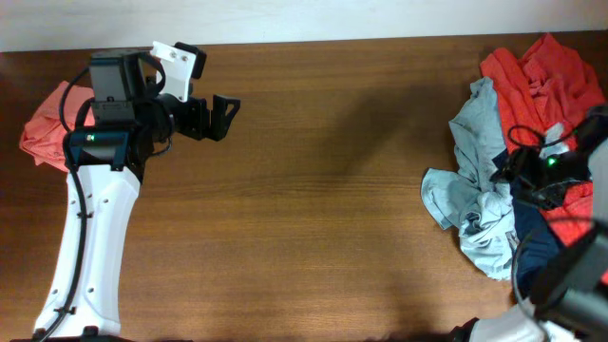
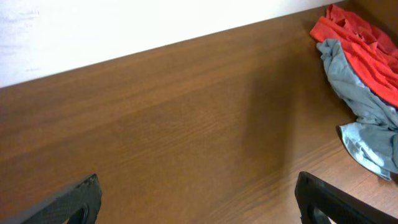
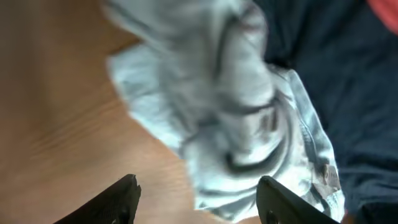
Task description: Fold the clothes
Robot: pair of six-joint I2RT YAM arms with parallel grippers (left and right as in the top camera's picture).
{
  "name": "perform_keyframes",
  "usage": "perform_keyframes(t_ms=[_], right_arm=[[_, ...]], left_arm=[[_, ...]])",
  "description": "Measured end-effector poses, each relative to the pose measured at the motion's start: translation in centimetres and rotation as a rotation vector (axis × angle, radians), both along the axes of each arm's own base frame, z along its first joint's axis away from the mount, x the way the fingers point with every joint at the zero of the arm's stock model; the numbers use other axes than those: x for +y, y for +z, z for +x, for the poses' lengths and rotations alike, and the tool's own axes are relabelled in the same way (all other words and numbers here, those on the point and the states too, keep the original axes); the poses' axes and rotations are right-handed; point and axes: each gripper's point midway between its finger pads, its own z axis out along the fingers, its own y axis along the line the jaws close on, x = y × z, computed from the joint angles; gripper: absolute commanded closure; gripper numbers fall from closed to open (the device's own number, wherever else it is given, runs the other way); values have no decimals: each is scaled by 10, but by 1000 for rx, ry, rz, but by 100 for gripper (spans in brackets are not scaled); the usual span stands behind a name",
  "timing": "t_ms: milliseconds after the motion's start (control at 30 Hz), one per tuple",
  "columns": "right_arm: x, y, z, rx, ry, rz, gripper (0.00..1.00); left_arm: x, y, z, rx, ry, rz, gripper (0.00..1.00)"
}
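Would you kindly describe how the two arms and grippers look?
The left arm has a long white link with a black cable, a teal band and a green light. The left gripper has black angular fingers. The right arm is dark at the wrist with a green light; the right gripper has black fingers.

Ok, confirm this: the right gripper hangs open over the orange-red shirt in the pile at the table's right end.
One thing is off. The right gripper hangs open over the pale blue-green shirt, not the orange-red shirt; the right wrist view shows the pale cloth beneath its spread jaws. The pile is at the table's right end.
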Motion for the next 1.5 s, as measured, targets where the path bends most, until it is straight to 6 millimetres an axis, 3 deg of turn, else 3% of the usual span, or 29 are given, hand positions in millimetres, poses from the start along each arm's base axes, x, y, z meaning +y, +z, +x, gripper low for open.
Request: perform_keyframes(t_ms=[100,200,267,300,333,367,533,600,667,767,800,900,1000,1200,1300,1333,1500], right_arm=[[-5,-26,-7,106,-23,3,34],[-16,-38,-11,158,-56,-46,34],[-22,-41,-11,163,-69,-79,51],[-24,-42,-10,160,-74,-89,75],[-26,-43,-9,159,-78,-99,90],[-27,-43,-9,160,-84,-105,96],[-22,-44,-7,156,-83,-90,96],[-11,-43,-2,136,-55,-61,96],[1,-39,6,102,-10,-24,96],[21,-17,25,29,82,23,96],[34,10,44,-39,161,23,96],[57,57,68,-132,275,-7,96],[103,127,98,-313,445,-83,96],[181,220,112,-600,639,-144,96],[199,239,111,-663,676,-149,96],[215,249,108,-698,709,-144,96],[254,258,106,-737,728,-104,96]], left_arm=[[4,-3,0,12,17,15,1],[7,-5,0,16,32,28,1],[8,-9,2,22,37,33,1],[8,-12,4,31,39,35,1],[8,-16,6,39,39,36,5],[9,-21,8,49,41,38,16],[9,-41,15,97,46,40,47],[10,-40,18,89,50,39,71],[11,-37,21,68,56,38,78],[19,-32,27,41,74,36,78],[24,-31,29,36,86,35,78],[40,-31,31,34,121,36,78],[54,-31,32,32,153,37,78],[73,-31,33,33,194,36,78],[74,-31,33,33,195,36,78],[73,-30,33,33,194,34,78],[64,-21,28,16,155,1,78]])
